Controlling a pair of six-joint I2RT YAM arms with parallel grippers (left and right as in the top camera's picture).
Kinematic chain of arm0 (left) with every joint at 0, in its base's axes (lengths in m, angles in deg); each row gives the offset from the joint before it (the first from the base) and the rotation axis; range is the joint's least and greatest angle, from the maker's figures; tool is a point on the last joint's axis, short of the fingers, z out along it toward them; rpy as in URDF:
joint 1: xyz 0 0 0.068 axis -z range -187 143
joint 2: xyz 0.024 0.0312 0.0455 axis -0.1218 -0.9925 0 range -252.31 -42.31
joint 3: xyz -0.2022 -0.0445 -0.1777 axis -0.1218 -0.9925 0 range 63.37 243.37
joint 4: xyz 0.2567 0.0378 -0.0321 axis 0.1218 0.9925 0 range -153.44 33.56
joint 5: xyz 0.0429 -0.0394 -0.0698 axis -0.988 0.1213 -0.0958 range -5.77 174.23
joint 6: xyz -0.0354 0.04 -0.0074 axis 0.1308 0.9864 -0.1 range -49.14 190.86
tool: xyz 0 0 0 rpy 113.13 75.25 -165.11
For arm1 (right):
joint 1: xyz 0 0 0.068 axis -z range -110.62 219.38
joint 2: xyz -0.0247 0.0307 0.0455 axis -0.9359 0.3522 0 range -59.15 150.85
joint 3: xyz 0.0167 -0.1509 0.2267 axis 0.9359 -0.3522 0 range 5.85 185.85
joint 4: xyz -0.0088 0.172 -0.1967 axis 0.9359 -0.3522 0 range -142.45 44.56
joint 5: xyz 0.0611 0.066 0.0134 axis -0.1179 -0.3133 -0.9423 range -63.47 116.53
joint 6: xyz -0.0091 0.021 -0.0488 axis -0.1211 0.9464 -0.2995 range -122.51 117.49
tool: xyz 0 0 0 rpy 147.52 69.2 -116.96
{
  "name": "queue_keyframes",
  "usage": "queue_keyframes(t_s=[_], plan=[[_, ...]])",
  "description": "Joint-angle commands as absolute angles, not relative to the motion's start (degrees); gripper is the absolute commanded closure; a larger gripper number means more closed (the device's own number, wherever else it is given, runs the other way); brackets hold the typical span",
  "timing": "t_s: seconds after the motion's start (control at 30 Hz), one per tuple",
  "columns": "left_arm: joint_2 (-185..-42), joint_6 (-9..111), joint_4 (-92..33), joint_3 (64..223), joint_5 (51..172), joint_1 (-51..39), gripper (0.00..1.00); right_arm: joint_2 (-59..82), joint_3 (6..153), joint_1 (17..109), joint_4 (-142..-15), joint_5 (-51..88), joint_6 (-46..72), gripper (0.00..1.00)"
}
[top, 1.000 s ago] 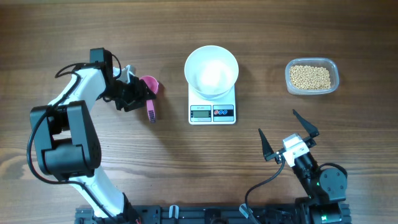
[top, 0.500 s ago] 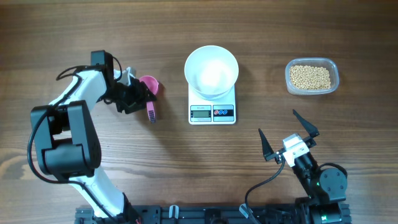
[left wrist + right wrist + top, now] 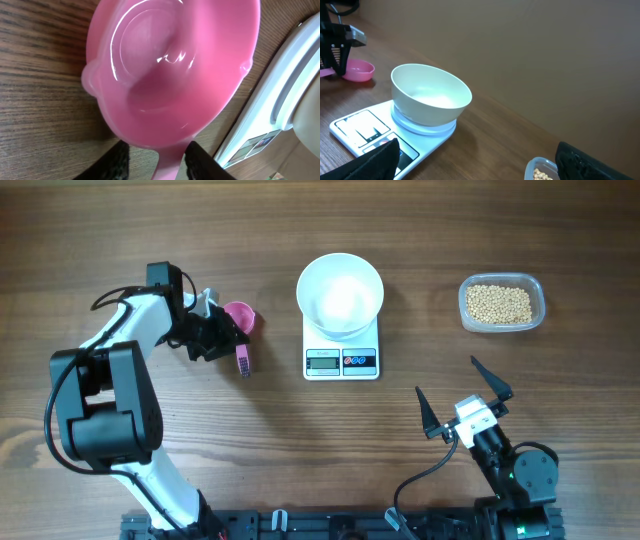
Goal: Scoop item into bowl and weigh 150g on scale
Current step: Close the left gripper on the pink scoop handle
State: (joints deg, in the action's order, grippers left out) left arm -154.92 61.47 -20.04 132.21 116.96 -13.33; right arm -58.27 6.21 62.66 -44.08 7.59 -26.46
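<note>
Two black fingers (image 3: 116, 162) of my left gripper (image 3: 157, 150) stand on either side of the handle (image 3: 167, 167) of the pink scoop (image 3: 170, 70). On one side I see a thin gap, so the jaws are apart and the handle is not yet clamped. To do this pick well, I think I should centre the handle between the pads, squeeze firmly and lift with the cup level, because such a narrow, smooth handle may twist in the grip.

My right gripper (image 3: 445, 375) waits in the lower right of the overhead frame, jaws wide apart and holding nothing.

The scoop is glossy moulded plastic with a round cup and a small lip on each side, and it lies on the matt, grained wooden table (image 3: 300, 450). The bowl (image 3: 340, 293) is smooth, white, round and empty, and it sits on the flat white square scale (image 3: 341, 362) at upper centre. The beans (image 3: 498, 304), small, round and tan, fill a clear tub (image 3: 540, 298) with rounded corners in the upper right, well apart from the scoop.
</note>
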Motion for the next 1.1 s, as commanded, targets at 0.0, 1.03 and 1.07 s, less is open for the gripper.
queue_keyframes(t_s=[0.0,1.03,1.07], plan=[[-155.91,61.39,-20.19,131.73,117.90,-13.13,0.66,-58.57,6.15,62.44,-43.84,8.09,-26.94,0.00],[-150.88,49.19,-20.15,132.40,136.92,-13.30,0.96,-58.57,6.15,62.44,-43.86,8.09,-26.92,0.00],[-149.92,47.09,-20.13,132.40,137.49,-13.28,0.96,-58.57,6.15,62.44,-43.86,8.09,-26.96,0.00]])
